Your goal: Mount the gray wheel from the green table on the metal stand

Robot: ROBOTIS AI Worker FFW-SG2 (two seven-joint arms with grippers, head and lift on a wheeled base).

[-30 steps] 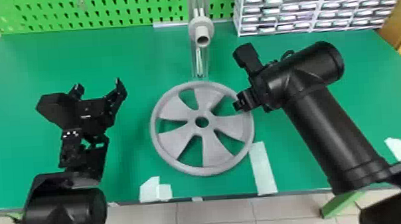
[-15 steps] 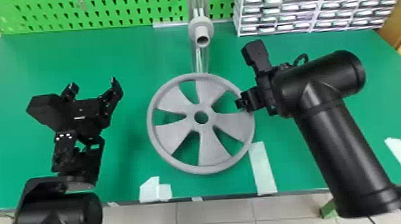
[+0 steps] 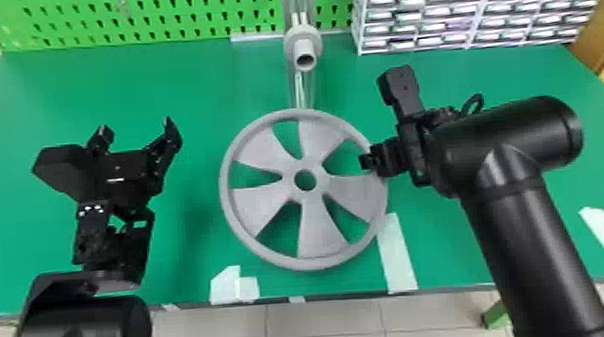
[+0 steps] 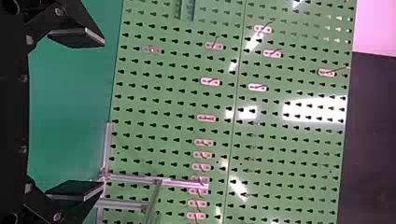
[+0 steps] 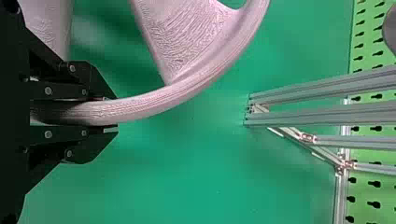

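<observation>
If lifted by the right gripper [image 5: 112, 115] alone, clamped on the rim [image 5: 154, 105] of the gray wheel [image 3: 320, 229] over the green table [image 3: 185, 77], before the metal stand [image 5: 322, 113], could droop or twist, unsupported by the wide-spread left gripper [image 3: 135, 124].

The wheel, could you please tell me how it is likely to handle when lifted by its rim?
The wheel is probably stiff, as its blades join a thick rim. Wide gaps between them suggest it is fairly light. Held at one side by the right gripper, it might sag or twist.
</observation>
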